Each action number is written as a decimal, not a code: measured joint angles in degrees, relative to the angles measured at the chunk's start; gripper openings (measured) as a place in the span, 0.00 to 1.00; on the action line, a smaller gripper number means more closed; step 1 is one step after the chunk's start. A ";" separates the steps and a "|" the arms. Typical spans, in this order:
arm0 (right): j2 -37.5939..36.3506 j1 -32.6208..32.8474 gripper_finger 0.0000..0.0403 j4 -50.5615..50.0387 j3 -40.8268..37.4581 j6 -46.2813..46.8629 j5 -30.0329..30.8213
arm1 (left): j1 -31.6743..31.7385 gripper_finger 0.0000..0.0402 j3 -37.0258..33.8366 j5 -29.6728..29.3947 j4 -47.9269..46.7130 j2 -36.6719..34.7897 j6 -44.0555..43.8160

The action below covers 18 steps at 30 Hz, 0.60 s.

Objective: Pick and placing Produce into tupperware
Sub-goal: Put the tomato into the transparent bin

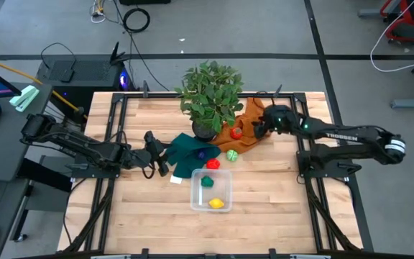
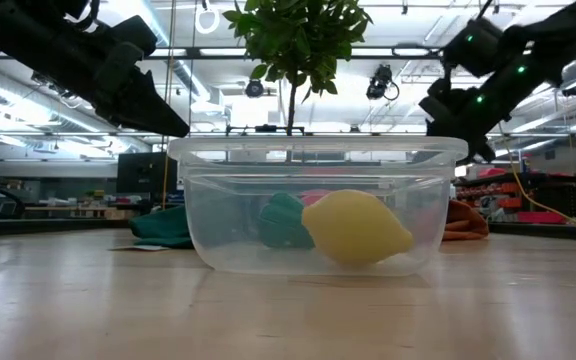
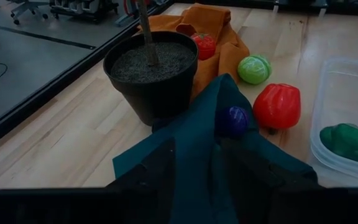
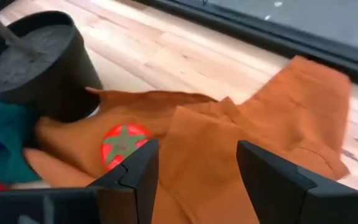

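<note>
The clear tupperware point(image 1: 211, 191) stands on the table's near middle and holds a yellow lemon point(image 2: 356, 228) and a green vegetable point(image 3: 347, 140). A red pepper point(image 3: 278, 106) and a pale green vegetable point(image 3: 254, 68) lie on the wood beside it. A purple fruit point(image 3: 234, 119) rests on the green cloth point(image 1: 187, 152). A red tomato point(image 4: 123, 144) sits on the orange cloth point(image 4: 241, 143). My left gripper point(image 3: 210, 171) hangs open above the green cloth. My right gripper point(image 4: 197, 171) hangs open above the orange cloth, next to the tomato.
A potted plant in a black pot point(image 3: 152, 74) stands between the two cloths, its leaves point(image 1: 208, 90) spreading over the far middle of the table. A small white scrap point(image 1: 176, 179) lies left of the tupperware. Bare wood stretches along the table's near side and both near corners.
</note>
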 joint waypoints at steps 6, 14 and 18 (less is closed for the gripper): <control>5.97 -4.19 0.44 6.45 0.00 -2.51 -15.86 | 0.06 0.35 0.00 -0.01 0.03 0.00 0.12; 14.86 -3.62 0.45 9.52 2.28 -7.89 -17.23 | 0.04 0.34 0.00 0.00 0.00 0.00 0.12; 17.70 -1.55 0.51 9.50 4.48 -15.09 -17.23 | 0.04 0.33 0.00 0.00 -0.01 0.00 0.12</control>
